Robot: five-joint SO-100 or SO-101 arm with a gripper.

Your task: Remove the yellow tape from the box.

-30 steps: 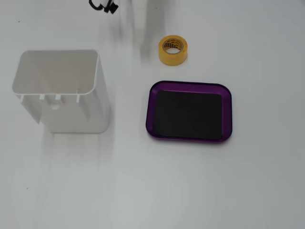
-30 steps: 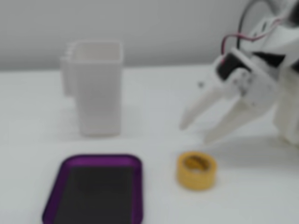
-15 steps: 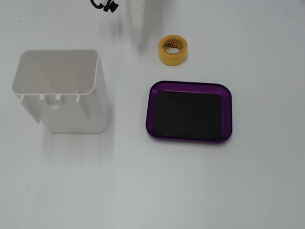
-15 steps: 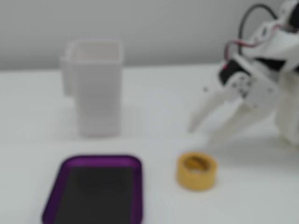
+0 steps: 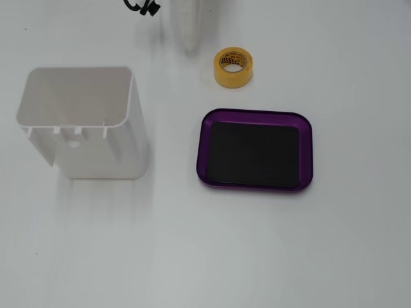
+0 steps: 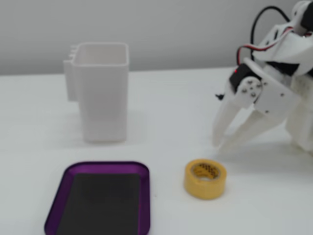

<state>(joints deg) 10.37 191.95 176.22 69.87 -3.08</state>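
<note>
White arm (image 6: 286,54) folded low at right of fixed view, jaws parted, tips pointing down, empty.

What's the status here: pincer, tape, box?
Pincer open, empty, tips down at the table beyond the yellow tape. Tape on the table, outside the purple box, apart from it. Box empty. White bin off to the side, nothing obstructing.

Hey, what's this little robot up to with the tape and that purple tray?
Right now nothing is being held. The yellow tape sits on the white table, outside the purple tray, whose black floor is bare. The arm's end effector is open, tips down near the table just behind the roll, not touching it. A tall white bin stands off to the side, not involved.
</note>
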